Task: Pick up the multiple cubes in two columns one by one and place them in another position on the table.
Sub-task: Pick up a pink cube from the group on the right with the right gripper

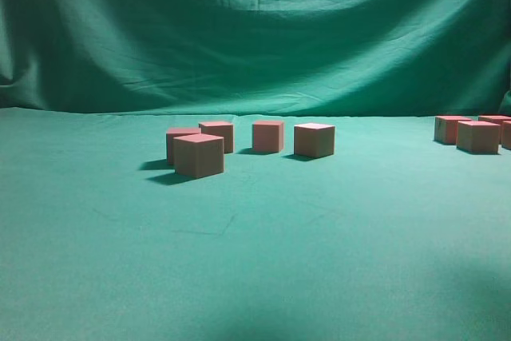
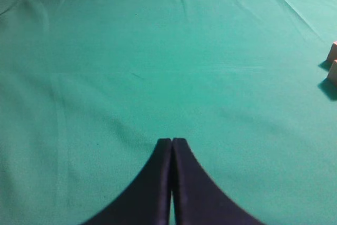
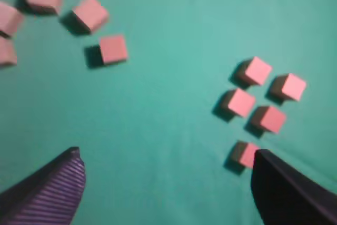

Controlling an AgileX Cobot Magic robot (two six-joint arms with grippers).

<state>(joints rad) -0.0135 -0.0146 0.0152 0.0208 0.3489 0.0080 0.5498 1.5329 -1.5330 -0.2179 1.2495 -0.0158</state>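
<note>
Left gripper (image 2: pixel 172 142) jaws pressed together, empty; right gripper (image 3: pixel 167 156) jaws wide apart, empty, above cubes (image 3: pixel 241 101) on green desk (image 3: pixel 174 109)

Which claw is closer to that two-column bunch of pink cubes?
The right claw: it hangs open above the bunch. The left claw is shut over bare cloth, with only two cube edges at its view's far right.

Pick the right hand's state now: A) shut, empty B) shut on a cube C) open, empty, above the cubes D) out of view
C: in the right wrist view the right hand has its fingers spread wide with nothing between them, and the cubes lie on the table below.
</note>
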